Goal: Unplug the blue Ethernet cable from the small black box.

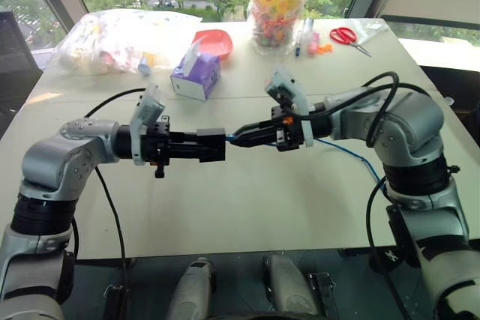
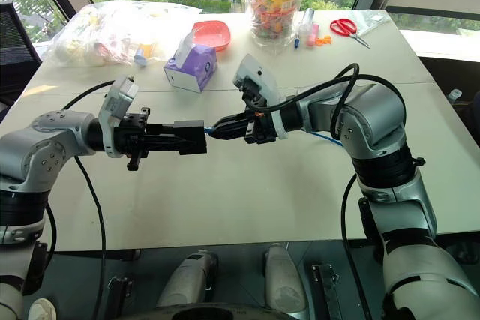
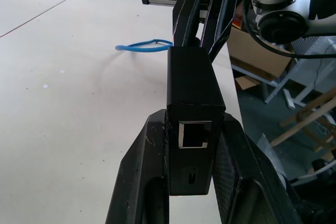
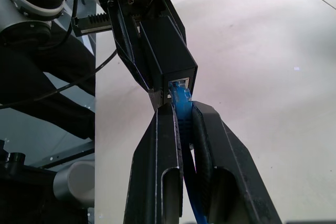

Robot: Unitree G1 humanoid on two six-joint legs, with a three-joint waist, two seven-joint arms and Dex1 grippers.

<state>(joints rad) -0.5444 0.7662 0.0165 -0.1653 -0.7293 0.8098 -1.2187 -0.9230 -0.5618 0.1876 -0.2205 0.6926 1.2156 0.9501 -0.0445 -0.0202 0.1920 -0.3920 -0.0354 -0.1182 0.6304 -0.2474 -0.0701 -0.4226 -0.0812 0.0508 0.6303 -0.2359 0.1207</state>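
Grippers meet above the middle of the pale desk (image 1: 247,207), each pointing toward the other. The left gripper (image 1: 214,145) is closed on the small black box (image 3: 192,85), its two fingers pressed against the box's opposite sides and holding it level in the air; an empty port on the box's near face shows in the left wrist view. The right gripper (image 4: 181,116) is clamped shut on the blue Ethernet cable (image 4: 182,106) right behind its plug, and the plug end sits at the port in the far face of the box, the fingertips just beside that face. From the right gripper the cable runs back under the right arm, lies in a loose curve on the desk (image 1: 352,154) and drops toward the desk's right edge.

At the far side of the desk stand a purple-and-white tissue box (image 1: 195,74), a red bowl (image 1: 213,41), a clear bag of small items (image 1: 112,39), a jar with a yellow lid (image 1: 279,9), some markers (image 1: 306,35) and red-handled scissors (image 1: 346,36).
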